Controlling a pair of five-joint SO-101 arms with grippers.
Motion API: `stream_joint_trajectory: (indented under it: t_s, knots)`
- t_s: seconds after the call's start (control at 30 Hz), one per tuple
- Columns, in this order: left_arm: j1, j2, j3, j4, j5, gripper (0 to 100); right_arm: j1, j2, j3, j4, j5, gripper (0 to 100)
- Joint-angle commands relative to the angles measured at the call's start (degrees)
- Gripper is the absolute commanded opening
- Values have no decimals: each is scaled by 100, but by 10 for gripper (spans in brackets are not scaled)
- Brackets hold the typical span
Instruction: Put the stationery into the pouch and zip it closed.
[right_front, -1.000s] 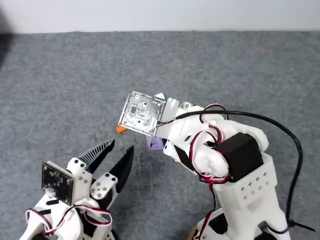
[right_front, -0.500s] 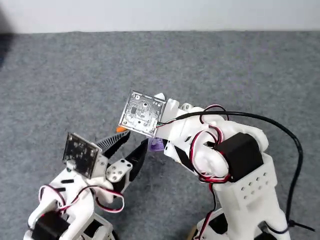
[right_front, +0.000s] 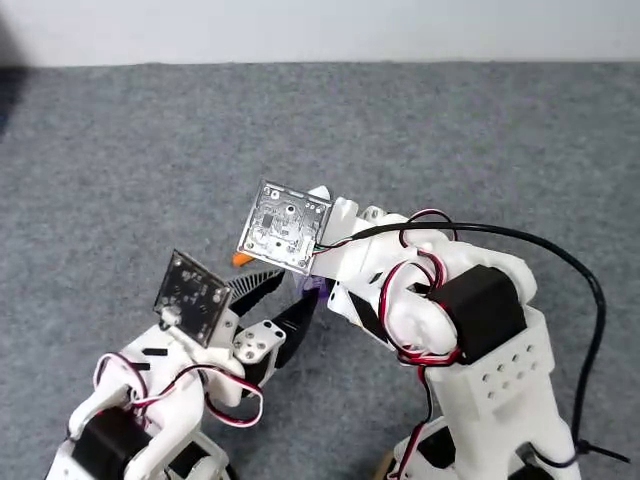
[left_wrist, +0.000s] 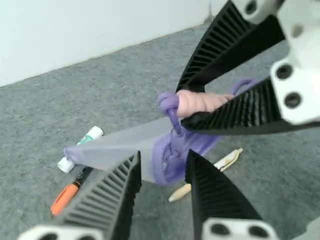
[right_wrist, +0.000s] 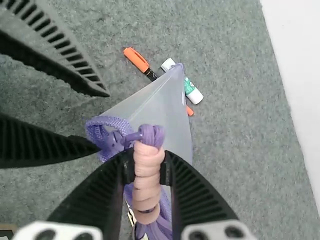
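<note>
Centrally on the grey felt-covered worktop (right_front: 120, 150), a translucent lilac pouch with a purple zip band (right_wrist: 160, 105) (left_wrist: 125, 147) (right_front: 312, 287) was held by one end. The right claw (right_wrist: 147, 165) (left_wrist: 192, 102) was clamped on a pink-wrapped purple tab at that end, and the pouch's body was stretched away from it towards the worktop's far edge. The opposite corner of the pouch was seen just over a white glue stick with a green label (right_wrist: 182, 80) (left_wrist: 80, 149). An orange marker with a black barrel (right_wrist: 137, 59) (left_wrist: 67, 192) (right_front: 242, 259) was laid just beside the glue stick, and both were outside the pouch. A cream-coloured pen (left_wrist: 205, 175) was seen on the felt below the pouch, also outside it.

The left claw (left_wrist: 164, 160) (right_wrist: 100, 119) (right_front: 295, 290) was partly open, nothing being held in it. Its two black ribbed fingers were set to either side of the purple zip end, close to the right claw. Whether the zip band was touched by them could not be told. Whether the zip was open or shut could not be made out either.
</note>
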Motion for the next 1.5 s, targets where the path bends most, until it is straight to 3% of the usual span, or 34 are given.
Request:
stream_joint_trajectory:
  t_s: [0.0, 0.17, 0.4, 0.83, 1.23, 1.47]
  knots:
    - [0, 53, 119, 0, 35, 152, -66, -180, -26, 57, -53, 8]
    - [-26, 44, 541, -167, 26, 151, -66, -189, -26, 57, -53, 8]
    - [-774, 70, 769, -774, 18, 151, -66, -189, -26, 66, -79, 8]
    - [-114, 79, -426, 9, 18, 151, -66, -154, -26, 66, -79, 8]
    - [-158, 88, 848, -870, 9, 151, -418, -145, -26, 66, -79, 8]
    - [-738, 44, 963, -923, 9, 151, -409, -189, -26, 215, -79, 8]
